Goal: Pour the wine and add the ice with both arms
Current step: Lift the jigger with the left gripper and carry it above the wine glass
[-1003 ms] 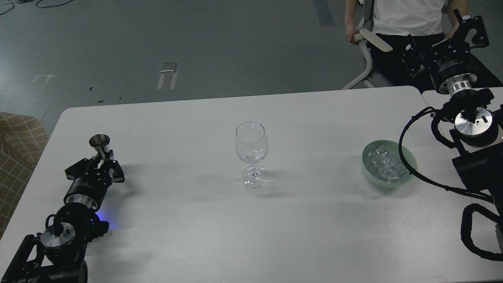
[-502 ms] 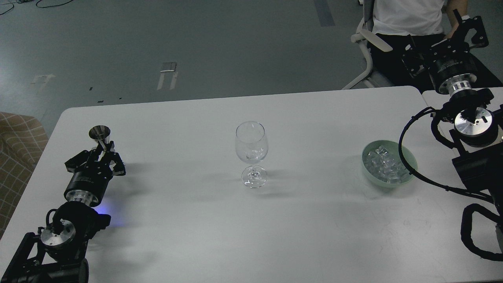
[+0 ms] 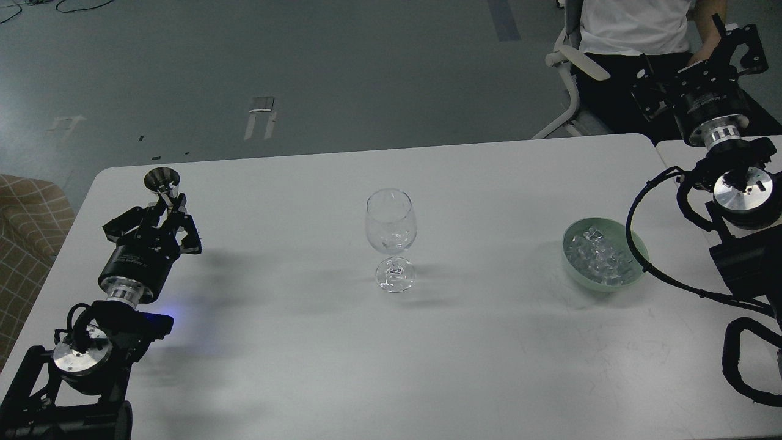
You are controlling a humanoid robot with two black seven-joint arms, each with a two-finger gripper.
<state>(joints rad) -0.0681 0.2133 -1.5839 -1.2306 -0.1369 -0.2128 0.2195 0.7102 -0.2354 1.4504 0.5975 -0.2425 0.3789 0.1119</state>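
A clear stemmed wine glass [image 3: 391, 235] stands upright at the table's middle, with a faint glassy glint low in its bowl. I cannot make out any wine. Clear ice cubes [image 3: 597, 256] lie heaped in a pale green bowl [image 3: 635, 244] at the right. My left gripper [image 3: 166, 205] at the far left is shut on the stem of a small metal measuring cup [image 3: 162, 179], held upright above the table. Its contents are hidden. My right gripper [image 3: 696, 67] is open and empty, raised beyond the table's far right corner, well behind the bowl.
The white table [image 3: 305, 342] has a second table [image 3: 672, 150] butted against its right side. A seated person [image 3: 635, 24] on a white chair [image 3: 571, 61] is right behind my right gripper. A checked cushion [image 3: 27, 214] lies off the left edge.
My left gripper has carried the metal cup up and away from me, slightly to the right. My right gripper has shifted a little to the right. Glass and bowl have not moved.
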